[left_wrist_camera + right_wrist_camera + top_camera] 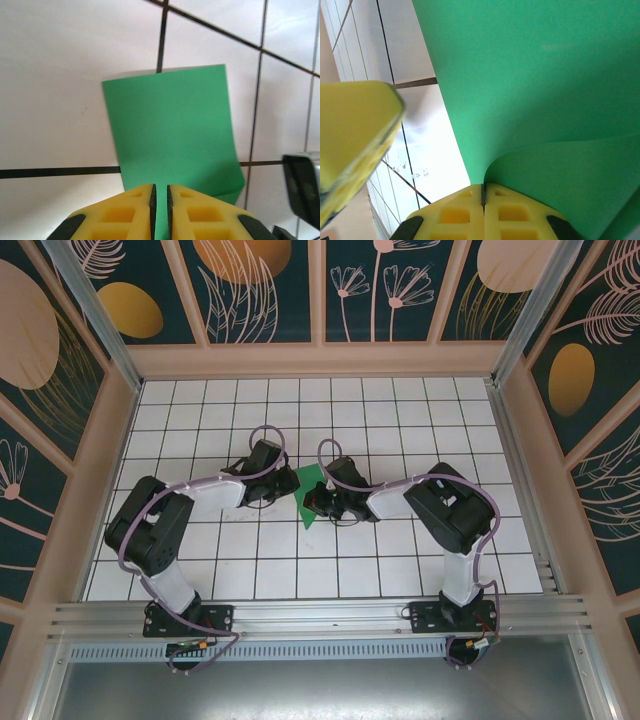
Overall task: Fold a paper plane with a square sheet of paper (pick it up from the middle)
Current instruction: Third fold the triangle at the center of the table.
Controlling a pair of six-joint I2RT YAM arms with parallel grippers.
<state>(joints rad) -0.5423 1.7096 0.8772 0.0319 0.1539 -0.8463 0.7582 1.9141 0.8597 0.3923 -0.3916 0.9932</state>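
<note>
Progress early, by my reading: thin bright-green square sheet of paper [308, 496] at centre of white grid-tiled table [400, 420], one edge curled over, no dart shape yet. Jaws of right gripper [482, 192] clamped on curled edge. Jaws of left gripper [161, 192] a sliver apart, sheet beyond empty slit; nothing pinched. Nose and wing folds left.

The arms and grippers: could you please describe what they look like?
The left arm and right arm have bulky black joints, white links and black base plates. A lilac cable loops along each. The left gripper and right gripper carry yellow fingers moulded with rectangular pockets and edged in black at the sides.
</note>
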